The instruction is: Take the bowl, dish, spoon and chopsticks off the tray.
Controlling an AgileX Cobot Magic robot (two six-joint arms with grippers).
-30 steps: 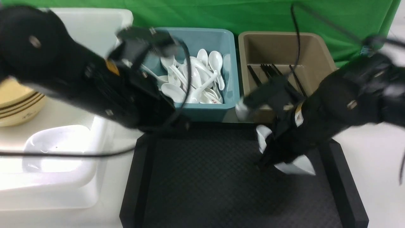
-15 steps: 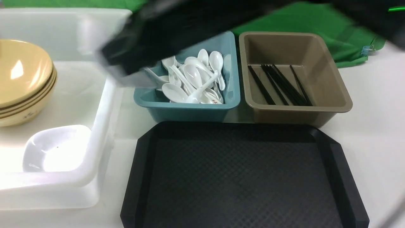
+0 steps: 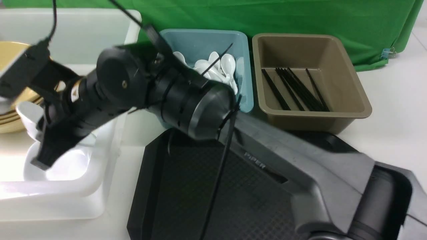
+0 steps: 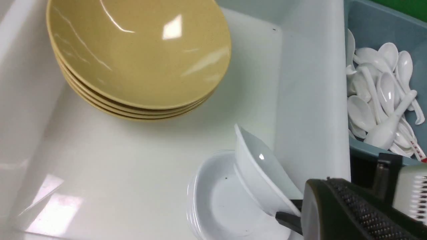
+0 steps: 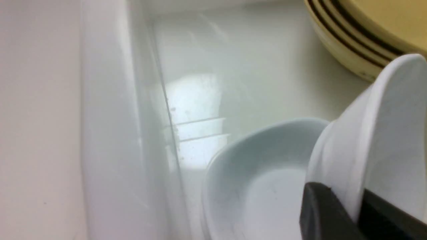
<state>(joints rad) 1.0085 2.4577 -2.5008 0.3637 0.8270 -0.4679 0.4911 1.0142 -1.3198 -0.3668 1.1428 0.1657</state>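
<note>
Front camera overhead, facing forward; wrist cameras close, share tilted dish (image 4: 263,176).

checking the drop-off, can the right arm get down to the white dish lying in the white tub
Probably yes: the right gripper, gripping a tilted dish by its rim, hangs just over the lying dish, with nothing in between; the bowls stand aside.

We see the white dish (image 4: 263,170) tilted, its rim pinched in the right gripper (image 5: 343,200), its lower edge over a second dish (image 4: 217,206) that lies flat in the white tub's (image 3: 100,190) near right corner. The yellow bowl (image 4: 140,50) tops a stack by that tub's left wall. White spoons (image 4: 383,100) lie heaped in the blue tub (image 3: 200,38), and black chopsticks (image 3: 293,90) lie flat in the brown tub (image 3: 350,80). The black tray (image 3: 153,186) sits at the table's (image 3: 393,100) near edge.
</note>
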